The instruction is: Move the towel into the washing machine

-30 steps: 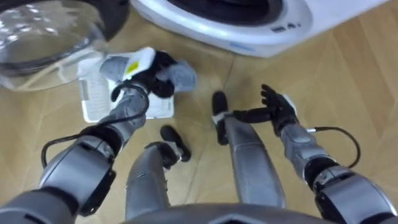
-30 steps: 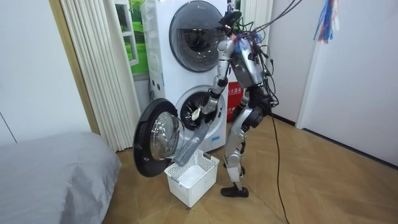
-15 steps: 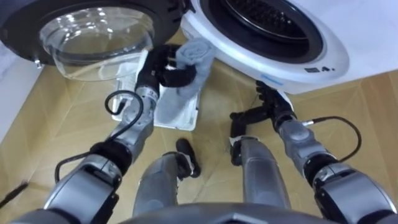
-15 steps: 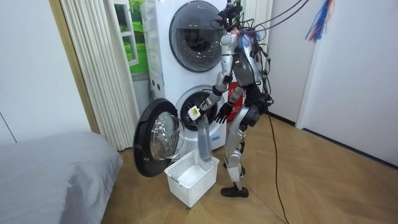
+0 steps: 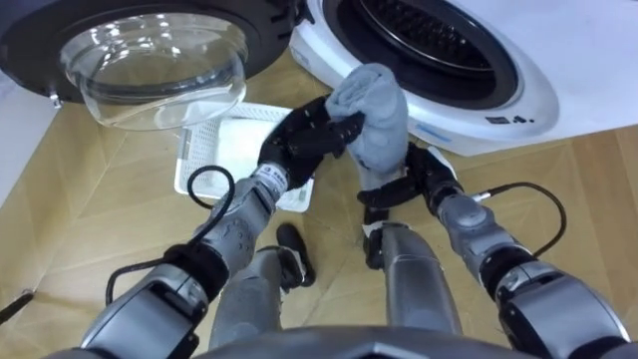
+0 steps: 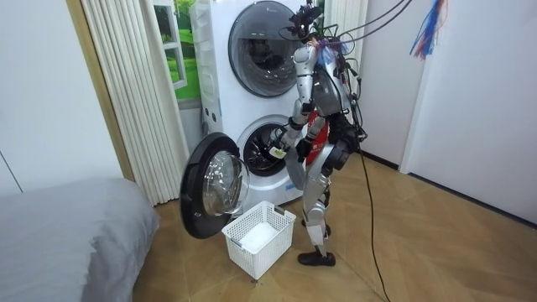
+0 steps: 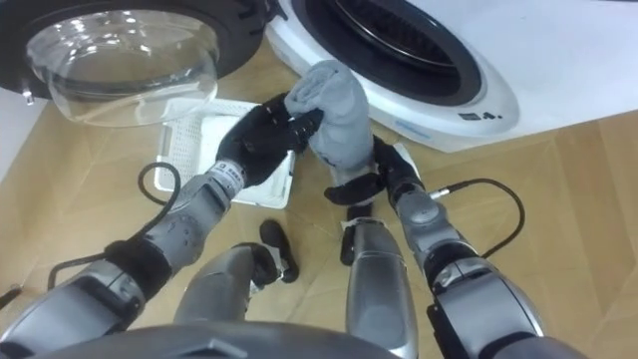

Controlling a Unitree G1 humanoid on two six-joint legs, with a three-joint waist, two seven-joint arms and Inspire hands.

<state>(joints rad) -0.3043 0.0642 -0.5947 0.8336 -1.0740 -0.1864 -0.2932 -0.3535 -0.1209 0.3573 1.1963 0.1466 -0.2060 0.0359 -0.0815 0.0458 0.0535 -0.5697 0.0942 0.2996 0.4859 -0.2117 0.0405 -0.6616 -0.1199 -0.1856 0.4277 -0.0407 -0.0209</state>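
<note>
Place: a home, a bedroom corner used for laundry.
Machines: a white washing machine (image 6: 267,151) with its round door (image 6: 210,186) swung open, and a second drum unit (image 6: 260,38) stacked on top.
Laundry gear: a white slatted basket (image 6: 260,239) on the wood-plank floor (image 6: 419,243).
Furnishings: a bed (image 6: 67,226) under a grey cover, beside pale pleated curtains (image 6: 134,92).

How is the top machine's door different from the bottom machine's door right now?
The upper door is shut against its machine; the lower door stands swung wide open, toward the room view's left. The upper door sits high on the stack; the lower door hangs near the floor, by the white basket. Both are round with a glass window.
</note>
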